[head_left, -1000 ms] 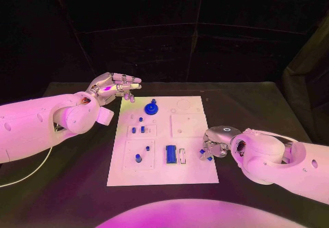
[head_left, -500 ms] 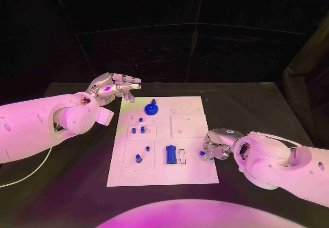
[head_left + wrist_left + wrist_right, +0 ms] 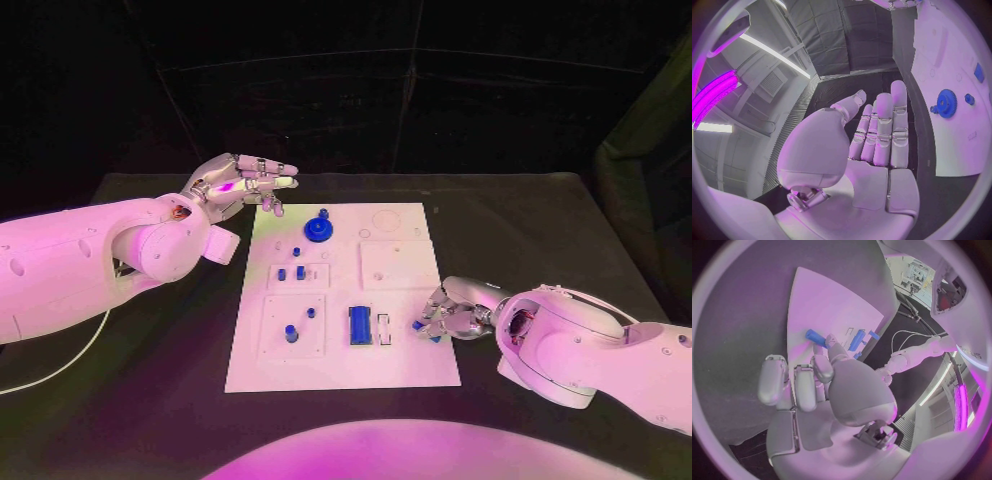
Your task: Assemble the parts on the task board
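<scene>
Since a second earlier, right hand (image 3: 456,318) had drawn slightly nearer along the right edge of the white task board (image 3: 404,372), pinching a small blue part (image 3: 424,325) at its fingertips (image 3: 828,342), held above the board's surface. Left hand (image 3: 237,184) stayed raised at the board's far left corner, fingers apart, grasping nothing. Blue gear (image 3: 319,231) stood on the far board; blue block (image 3: 359,325) lay nearer.

Black counter (image 3: 548,230), matte surface. Dark curtain (image 3: 361,100) hung behind it, in folds. Ceiling light strips (image 3: 773,52), lit, white.
</scene>
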### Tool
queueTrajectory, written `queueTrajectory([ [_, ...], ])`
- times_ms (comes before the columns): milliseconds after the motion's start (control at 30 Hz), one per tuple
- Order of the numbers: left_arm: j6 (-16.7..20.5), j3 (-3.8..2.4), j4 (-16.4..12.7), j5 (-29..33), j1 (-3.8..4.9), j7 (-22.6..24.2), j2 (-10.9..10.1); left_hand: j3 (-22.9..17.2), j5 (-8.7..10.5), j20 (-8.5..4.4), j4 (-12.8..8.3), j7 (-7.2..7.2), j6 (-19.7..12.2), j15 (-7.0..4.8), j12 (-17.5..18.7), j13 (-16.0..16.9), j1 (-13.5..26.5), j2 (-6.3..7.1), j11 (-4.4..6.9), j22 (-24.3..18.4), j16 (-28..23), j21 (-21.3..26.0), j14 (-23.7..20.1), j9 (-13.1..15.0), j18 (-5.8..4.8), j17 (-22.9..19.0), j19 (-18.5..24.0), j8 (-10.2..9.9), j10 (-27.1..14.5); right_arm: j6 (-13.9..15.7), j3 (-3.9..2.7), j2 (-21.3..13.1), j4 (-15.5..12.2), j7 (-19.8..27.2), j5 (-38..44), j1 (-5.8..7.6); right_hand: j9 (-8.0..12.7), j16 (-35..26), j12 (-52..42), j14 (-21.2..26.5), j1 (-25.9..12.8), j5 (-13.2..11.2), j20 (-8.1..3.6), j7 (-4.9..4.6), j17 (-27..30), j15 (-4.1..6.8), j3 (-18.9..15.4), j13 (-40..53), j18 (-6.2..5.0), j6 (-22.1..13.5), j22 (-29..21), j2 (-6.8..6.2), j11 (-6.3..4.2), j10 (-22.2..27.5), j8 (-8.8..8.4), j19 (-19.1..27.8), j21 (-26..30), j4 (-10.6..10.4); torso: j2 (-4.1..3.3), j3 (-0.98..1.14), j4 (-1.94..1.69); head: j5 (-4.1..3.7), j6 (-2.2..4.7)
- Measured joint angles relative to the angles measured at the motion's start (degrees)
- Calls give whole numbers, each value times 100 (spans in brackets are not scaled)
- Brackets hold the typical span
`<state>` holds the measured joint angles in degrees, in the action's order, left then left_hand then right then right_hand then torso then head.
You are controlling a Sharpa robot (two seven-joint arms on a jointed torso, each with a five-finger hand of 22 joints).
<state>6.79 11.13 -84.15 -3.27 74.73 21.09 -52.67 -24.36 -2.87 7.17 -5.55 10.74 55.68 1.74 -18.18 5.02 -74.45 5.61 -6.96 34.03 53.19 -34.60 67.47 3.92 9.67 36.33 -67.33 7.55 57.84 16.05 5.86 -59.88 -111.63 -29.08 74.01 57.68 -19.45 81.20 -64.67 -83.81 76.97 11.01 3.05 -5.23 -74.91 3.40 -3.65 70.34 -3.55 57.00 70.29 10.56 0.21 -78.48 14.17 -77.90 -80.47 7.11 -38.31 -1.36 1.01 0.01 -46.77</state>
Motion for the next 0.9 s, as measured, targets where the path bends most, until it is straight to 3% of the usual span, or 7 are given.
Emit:
queueTrajectory([
  [100,-4,0,0,0,0,-7,6,0,0,0,0,0,0,0,0,0,0,0,0,0,0,0,0,0,0,0,0,0,0,131,4,23,-19,44,-215,-10,2,0,0,0,-194,0,0,-15,0,0,258,-2,0,26,0,-76,0,0,-10,0,0,208,-1,-2,0,1,0],
  [267,-9,1,-4,0,0,-15,12,0,0,0,0,0,0,0,0,0,0,0,0,0,0,0,0,0,0,0,0,0,0,288,2,143,15,78,-445,-9,37,0,0,0,-452,0,0,-12,0,0,462,18,0,90,27,-213,0,-1,-43,0,0,235,-1,-2,-2,2,0],
  [367,-11,1,-9,0,0,-18,14,0,0,0,0,0,0,0,0,1,0,0,0,0,0,0,0,0,0,0,0,0,0,349,2,228,74,61,-532,-8,42,0,0,-1,-632,1,0,-18,0,0,555,28,0,163,50,-273,-5,-23,-43,0,0,205,-1,-3,-6,2,-1],
  [567,-13,1,-15,0,1,-23,15,0,0,0,0,0,0,0,0,1,0,0,0,1,0,0,0,0,0,0,0,0,0,487,2,418,143,-50,-597,-7,44,32,-70,-32,-1008,151,-40,89,1,32,668,74,0,359,149,-329,-72,-117,-43,-86,-41,56,-1,-3,-6,15,8],
  [900,-17,1,-19,0,1,-28,18,0,0,0,0,0,0,0,0,1,0,0,0,1,0,0,0,0,0,1,0,0,0,594,1,676,224,-190,-573,-7,34,54,-137,-12,-1141,174,-60,103,1,51,742,123,0,430,211,-331,-102,-189,-48,-107,-66,-18,-4,2,-1,30,8],
])
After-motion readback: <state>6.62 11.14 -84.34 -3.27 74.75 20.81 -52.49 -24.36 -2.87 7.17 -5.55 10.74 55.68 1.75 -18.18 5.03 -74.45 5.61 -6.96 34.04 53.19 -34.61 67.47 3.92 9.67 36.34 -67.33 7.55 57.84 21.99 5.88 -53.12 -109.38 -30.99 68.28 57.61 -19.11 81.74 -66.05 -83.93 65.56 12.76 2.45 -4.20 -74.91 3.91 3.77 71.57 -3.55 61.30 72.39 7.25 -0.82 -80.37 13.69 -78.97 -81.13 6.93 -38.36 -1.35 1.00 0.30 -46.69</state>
